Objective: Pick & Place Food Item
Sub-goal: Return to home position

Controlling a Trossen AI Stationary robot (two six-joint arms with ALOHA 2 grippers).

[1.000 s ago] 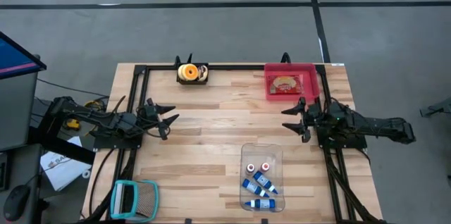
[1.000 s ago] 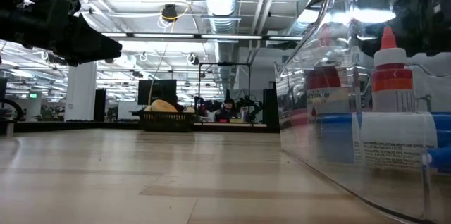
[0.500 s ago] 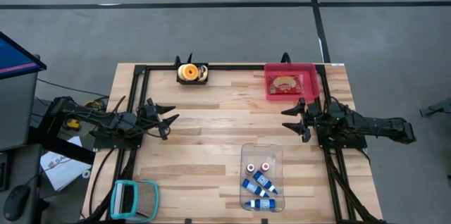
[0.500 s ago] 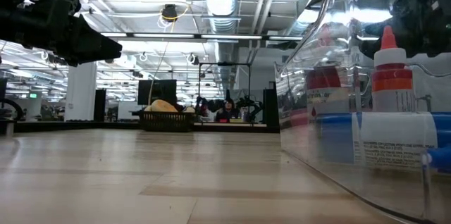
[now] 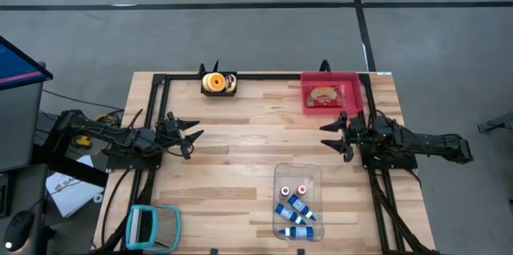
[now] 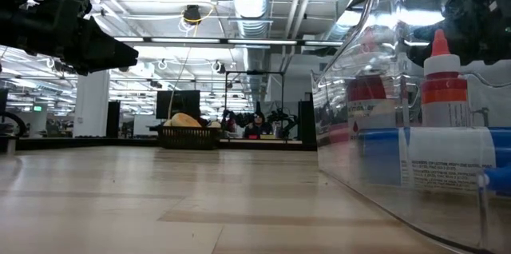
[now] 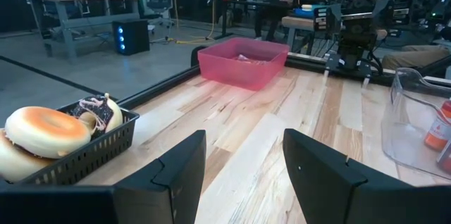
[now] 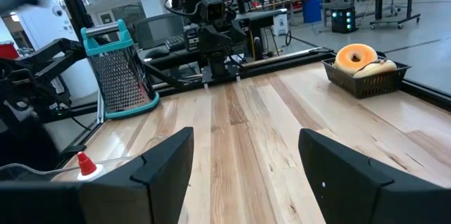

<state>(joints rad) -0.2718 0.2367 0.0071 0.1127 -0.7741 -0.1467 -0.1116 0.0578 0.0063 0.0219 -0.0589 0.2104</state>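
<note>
Mid-left, the left gripper point(image 5: 192, 139) gapes wide and empty; mid-right, the right gripper point(image 5: 328, 135) likewise; donuts point(image 5: 213, 83) sit in the black bin point(image 5: 233, 86).

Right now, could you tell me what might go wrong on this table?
The tan donut is heaped above the rim of the black bin, at the far edge of the table; a bump could roll it out. The clear container stands close to the open right tool; a low sweep might clip it. The left tool waits open at the left side.
</note>
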